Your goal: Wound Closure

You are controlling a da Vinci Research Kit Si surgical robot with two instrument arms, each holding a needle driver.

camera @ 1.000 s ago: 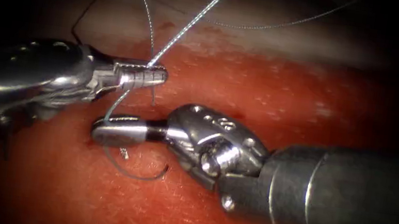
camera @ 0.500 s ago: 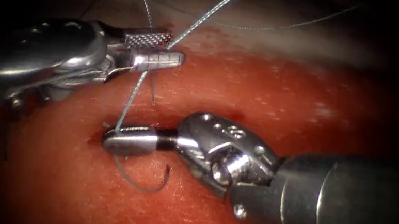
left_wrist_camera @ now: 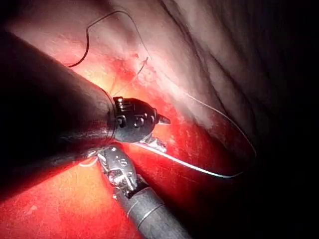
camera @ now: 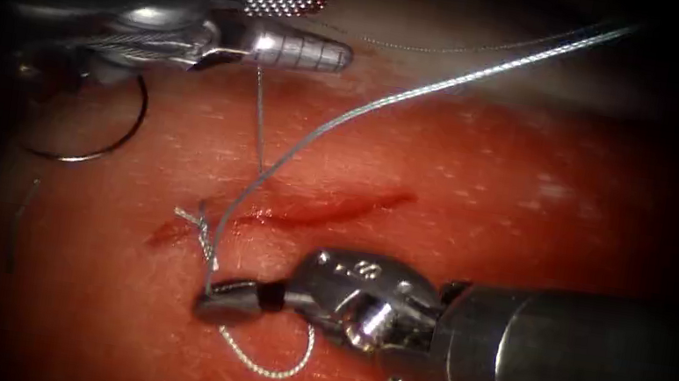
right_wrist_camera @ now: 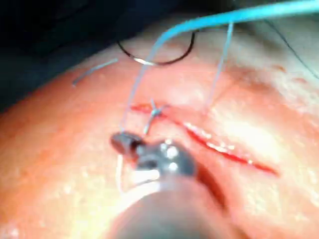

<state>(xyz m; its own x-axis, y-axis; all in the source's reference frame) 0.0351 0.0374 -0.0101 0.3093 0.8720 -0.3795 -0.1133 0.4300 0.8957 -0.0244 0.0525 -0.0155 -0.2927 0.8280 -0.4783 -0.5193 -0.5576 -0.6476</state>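
Thread (camera: 388,100) sits clamped in the closed right end effector (camera: 225,299) below the cut (camera: 310,209); left end effector (camera: 292,26) gapes empty, needle (camera: 113,132) lying beneath it on the tissue (camera: 490,194).

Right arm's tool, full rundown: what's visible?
The right arm's tool is a thick dark shaft ending in a shiny metal wrist and short jaws, lying nearly level over the tissue just below the cut. Its jaws are shut on the thread, which rises from them toward the upper right; a short curl of thread trails beneath the jaws.
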